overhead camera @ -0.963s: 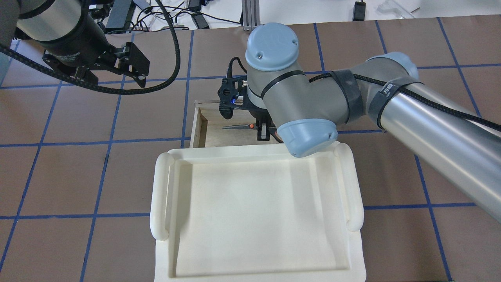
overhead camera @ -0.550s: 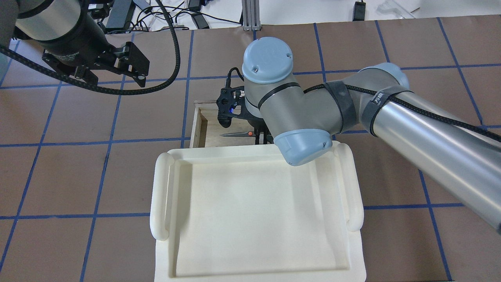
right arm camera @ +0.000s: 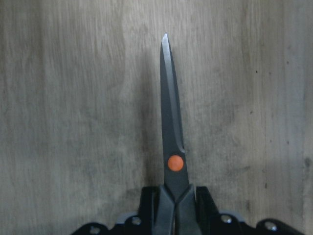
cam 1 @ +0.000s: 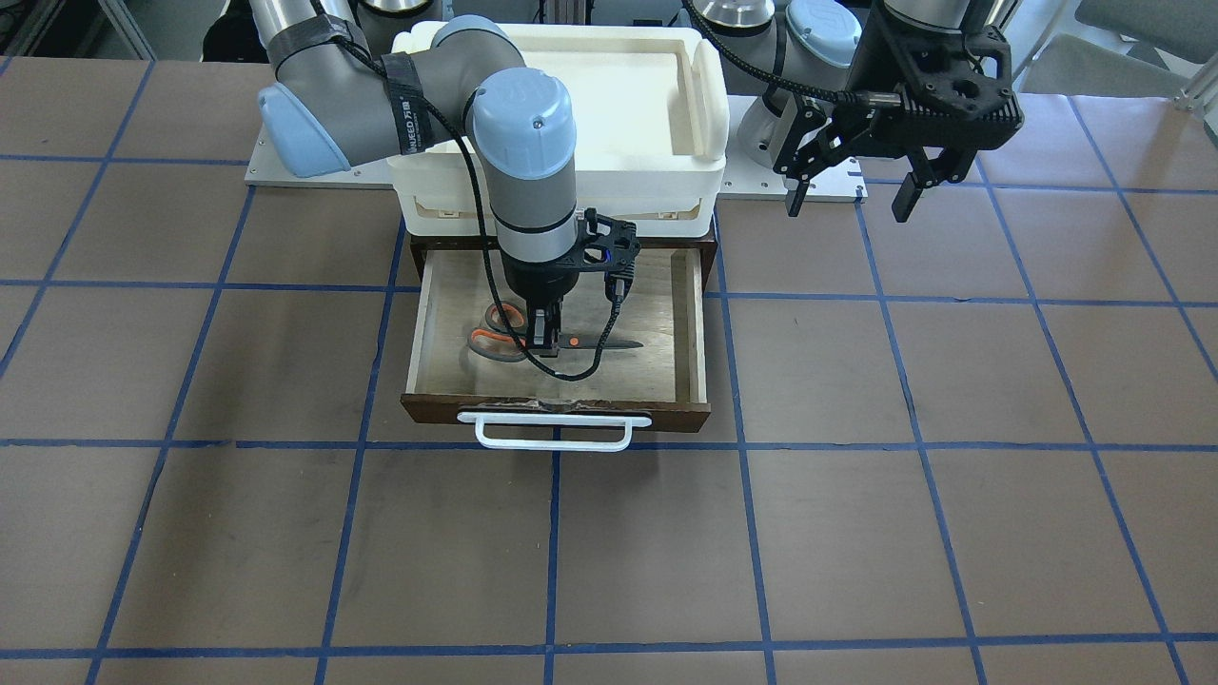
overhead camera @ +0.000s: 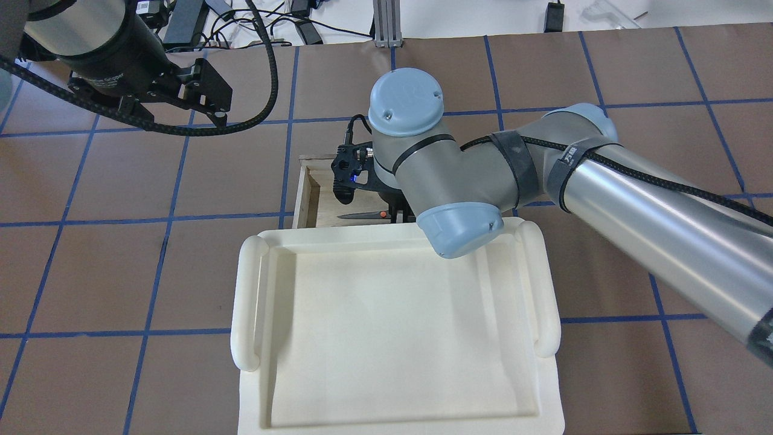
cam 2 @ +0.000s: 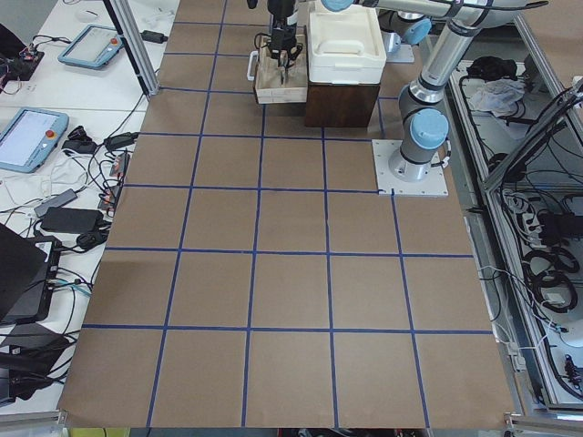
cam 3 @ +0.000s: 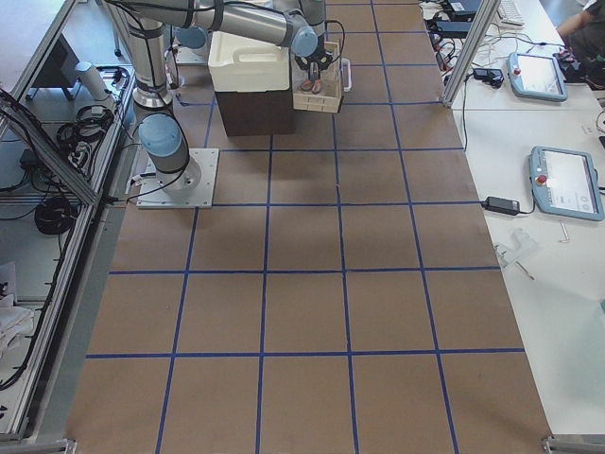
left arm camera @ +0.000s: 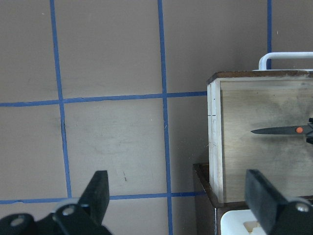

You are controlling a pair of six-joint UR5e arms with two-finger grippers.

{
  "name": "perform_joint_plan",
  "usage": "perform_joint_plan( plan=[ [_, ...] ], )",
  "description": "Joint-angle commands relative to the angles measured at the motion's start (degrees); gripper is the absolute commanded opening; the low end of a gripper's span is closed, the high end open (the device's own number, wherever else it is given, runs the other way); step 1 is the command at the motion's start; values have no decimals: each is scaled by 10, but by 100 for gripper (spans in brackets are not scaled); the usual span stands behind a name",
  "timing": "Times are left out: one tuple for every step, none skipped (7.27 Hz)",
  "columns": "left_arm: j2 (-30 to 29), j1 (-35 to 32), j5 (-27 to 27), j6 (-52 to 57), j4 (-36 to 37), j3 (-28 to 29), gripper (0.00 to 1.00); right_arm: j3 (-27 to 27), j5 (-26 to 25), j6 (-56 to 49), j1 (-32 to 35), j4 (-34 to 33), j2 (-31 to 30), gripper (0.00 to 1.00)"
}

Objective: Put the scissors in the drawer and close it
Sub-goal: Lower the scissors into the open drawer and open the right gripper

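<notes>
The scissors (cam 1: 618, 343) have grey handles lined orange-red, an orange pivot dot and dark blades. My right gripper (cam 1: 544, 341) is shut on them just behind the pivot and holds them flat, low inside the open drawer (cam 1: 557, 411). I cannot tell whether they touch its floor. The right wrist view shows the blades (right arm camera: 172, 122) over pale plywood. In the overhead view the blades (overhead camera: 361, 215) point left and the wrist hides the handles. My left gripper (cam 1: 850, 202) is open and empty, raised off to the drawer's side. Its wrist view shows the drawer (left arm camera: 213, 137) and the scissors (left arm camera: 279, 130).
A white plastic tray (overhead camera: 247, 302) sits on the dark cabinet above the drawer and hides the drawer's rear part from overhead. The drawer's white bar handle (cam 1: 555, 430) points away from the robot. Brown table with blue grid lines lies all around.
My right gripper has carried the scissors toward the tray edge, closer to the robot, still within the drawer. My left gripper has shifted slightly away from the robot and stays open.
</notes>
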Motion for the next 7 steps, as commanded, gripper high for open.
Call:
perform_joint_plan(
  plan=[
    [4, 9, -3, -3, -2, -9, 100, 0, 7, -1, 0, 2, 3, 0],
    [6, 7, -4, -4, -2, -9, 100, 0, 6, -2, 0, 2, 3, 2],
    [8, 6, -32, -36, -6, 1, 100, -1, 7, 1, 0, 2, 4, 37],
    [8, 6, -43, -56, -8, 0, 100, -1, 8, 2, 0, 1, 6, 84],
    [7, 7, -42, -50, -8, -1, 100, -3, 7, 3, 0, 0, 5, 100],
    [7, 8, -39, -43, -18, -2, 100, -15, 7, 1, 0, 0, 2, 100],
    [8, 8, -41, -48, -57, -1, 100, -43, 5, 2, 0, 30, 0, 100]
  ],
)
